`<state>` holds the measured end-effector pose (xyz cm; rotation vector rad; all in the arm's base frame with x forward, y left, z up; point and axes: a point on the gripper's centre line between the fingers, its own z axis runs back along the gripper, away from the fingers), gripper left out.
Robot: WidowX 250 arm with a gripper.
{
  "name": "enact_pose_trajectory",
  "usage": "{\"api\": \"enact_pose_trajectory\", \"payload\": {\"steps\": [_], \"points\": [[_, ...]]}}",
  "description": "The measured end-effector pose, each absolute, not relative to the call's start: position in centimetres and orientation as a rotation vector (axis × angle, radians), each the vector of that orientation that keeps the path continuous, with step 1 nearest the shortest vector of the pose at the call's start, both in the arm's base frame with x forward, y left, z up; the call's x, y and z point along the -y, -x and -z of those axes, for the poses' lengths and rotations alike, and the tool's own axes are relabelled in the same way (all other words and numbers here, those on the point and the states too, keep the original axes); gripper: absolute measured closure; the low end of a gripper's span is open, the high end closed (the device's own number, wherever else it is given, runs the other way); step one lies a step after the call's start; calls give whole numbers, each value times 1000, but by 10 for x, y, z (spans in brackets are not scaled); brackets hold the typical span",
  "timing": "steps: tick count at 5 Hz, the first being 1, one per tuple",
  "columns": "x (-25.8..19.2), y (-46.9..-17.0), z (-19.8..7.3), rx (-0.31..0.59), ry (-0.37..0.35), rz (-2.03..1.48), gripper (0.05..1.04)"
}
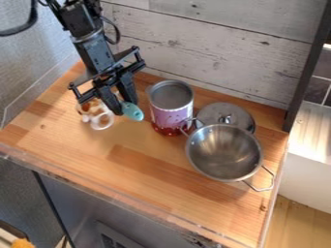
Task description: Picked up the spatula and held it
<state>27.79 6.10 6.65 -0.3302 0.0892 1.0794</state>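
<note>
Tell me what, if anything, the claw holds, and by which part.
Apparently the teal spatula, near a rounded end; whether handle or head, I can't tell.

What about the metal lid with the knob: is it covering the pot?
No, the pot stands open with its inside visible, and the lid lies behind it.

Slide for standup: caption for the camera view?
Black gripper holding a teal spatula over a wooden counter, beside a purple tin, with a steel pot and lid.

Your robot arm [94,48] is black, with blocky joints and squared segments. Black cables [116,32] curve beside it, and your black gripper [124,107] has thin side bars.
</note>
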Motion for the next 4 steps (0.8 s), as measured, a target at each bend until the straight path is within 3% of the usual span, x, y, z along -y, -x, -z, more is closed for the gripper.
{"api": "enact_pose_trajectory", "payload": {"steps": [2, 4], "points": [[-43, -253, -63, -105, 302, -1073, 814], [-45, -251, -56, -90, 273, -1093, 814]]}}
